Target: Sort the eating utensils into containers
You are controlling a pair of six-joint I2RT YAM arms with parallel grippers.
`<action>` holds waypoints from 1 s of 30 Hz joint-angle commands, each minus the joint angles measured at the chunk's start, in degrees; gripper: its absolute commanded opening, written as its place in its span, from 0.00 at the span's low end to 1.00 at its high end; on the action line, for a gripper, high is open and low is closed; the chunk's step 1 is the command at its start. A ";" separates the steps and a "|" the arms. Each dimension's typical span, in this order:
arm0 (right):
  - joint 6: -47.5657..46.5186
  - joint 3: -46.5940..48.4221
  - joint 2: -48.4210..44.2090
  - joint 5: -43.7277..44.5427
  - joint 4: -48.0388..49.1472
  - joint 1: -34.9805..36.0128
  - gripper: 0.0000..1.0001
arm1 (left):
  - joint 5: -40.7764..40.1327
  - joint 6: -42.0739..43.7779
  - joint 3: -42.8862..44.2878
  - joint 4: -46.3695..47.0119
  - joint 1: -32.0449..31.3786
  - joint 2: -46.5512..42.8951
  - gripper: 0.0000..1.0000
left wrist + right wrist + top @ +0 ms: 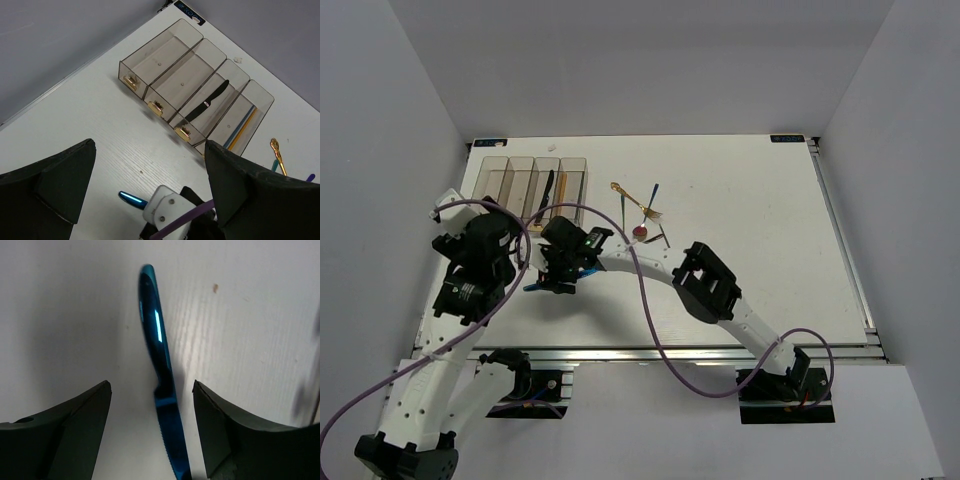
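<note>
**Lighting and image quality.** Even, diffuse overhead light. The white counter [740, 280] reads bright without blown-out areas, and the grey enclosure walls [420, 80] are dimmer.

- **Top view:** sharp throughout, with only faint, soft shadows under the arms [650, 265].
- **Left wrist view:** the containers [200, 95] are in focus, with short soft shadows at their near ends. The left gripper [150, 150] fingers [60, 185] are dark, underexposed masses with soft edges.
- **Right wrist view:** the blue knife [159, 355] carries a narrow specular streak along its handle. The counter is darker to its left and glares to its right. The right gripper [151, 385] fingers [65, 440] are blurred. A dark smudge smears the right edge.
</note>
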 commanded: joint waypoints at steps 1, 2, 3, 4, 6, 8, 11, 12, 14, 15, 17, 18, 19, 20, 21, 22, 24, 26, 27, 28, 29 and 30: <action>-2.72 5.17 2.79 -2.48 -0.80 0.30 0.71 | 0.00 2.40 -0.55 0.93 0.03 -2.39 0.98; -2.90 6.32 3.77 -2.74 -1.24 0.30 0.70 | 0.52 2.40 -0.81 0.92 0.03 -3.09 0.98; -2.98 7.46 4.73 -3.35 -1.94 0.30 0.67 | 0.79 2.49 -0.99 1.19 0.03 -4.32 0.98; -3.25 8.60 6.40 -3.71 -2.47 0.30 0.66 | 1.31 2.49 -1.16 1.45 0.03 -4.85 0.98; -3.34 10.63 8.43 -4.50 -2.66 0.22 0.63 | 2.28 2.66 -2.04 1.98 0.03 -5.73 0.98; -2.99 10.29 8.87 -4.67 -0.47 -0.13 0.62 | 3.16 2.58 -2.83 2.24 0.03 -6.35 0.98; -1.24 9.67 9.05 -6.87 1.91 -1.36 0.62 | 3.52 2.75 -3.71 2.86 -0.05 -6.52 0.98; -0.97 9.76 9.05 -7.22 2.18 -1.54 0.62 | 3.78 2.93 -4.23 3.03 0.03 -6.44 0.98; -0.35 10.37 9.75 -8.89 1.13 -2.07 0.56 | 3.87 3.02 -4.33 3.12 0.03 -6.35 0.98; -0.35 11.42 10.71 -9.33 -1.05 -2.24 0.48 | 3.87 3.10 -4.41 3.12 0.03 -6.26 0.98; -1.22 11.25 11.16 -9.16 -3.35 -2.25 0.35 | 3.69 3.37 -4.59 3.30 -0.05 -6.61 0.98; -1.49 10.38 11.42 -8.98 -5.53 -2.24 0.34 | 3.69 3.45 -4.50 3.47 0.03 -6.79 0.98; -1.84 9.59 11.34 -8.90 -6.51 -2.24 0.33 | 3.95 3.54 -4.50 3.56 0.03 -6.88 0.98; -2.19 8.10 11.51 -9.59 -9.91 -2.24 0.31 | 4.39 3.63 -4.68 3.91 0.03 -7.22 0.98; -2.19 8.09 11.51 -9.60 -9.95 -2.24 0.31 | 4.39 3.63 -4.68 3.91 0.03 -7.23 0.98; -2.02 7.74 11.51 -9.77 -10.91 -2.24 0.27 | 4.48 3.63 -4.77 3.91 0.03 -7.31 0.98; -1.14 6.94 11.16 -10.21 -12.41 -2.24 0.17 | 4.48 3.72 -4.59 4.00 0.03 -7.40 0.98; 1.39 3.71 9.41 -10.04 -11.45 -2.07 0.08 | 4.40 3.72 -4.59 3.74 0.03 -7.49 0.98; 2.63 -0.05 8.27 -9.60 -9.01 -1.98 0.05 | 4.22 3.72 -4.50 3.65 0.03 -7.67 0.98; 3.86 -2.52 5.74 -8.99 -7.07 -1.81 0.02 | 4.13 3.81 -4.50 3.56 0.03 -7.75 0.98; 6.31 -7.51 4.41 -7.07 -3.13 -1.28 0.00 | 4.04 3.72 -4.68 3.47 -0.05 -8.10 0.98; 7.46 -9.91 3.00 -5.92 -1.35 -0.93 0.00 | 3.96 3.81 -4.77 3.47 0.03 -8.28 0.98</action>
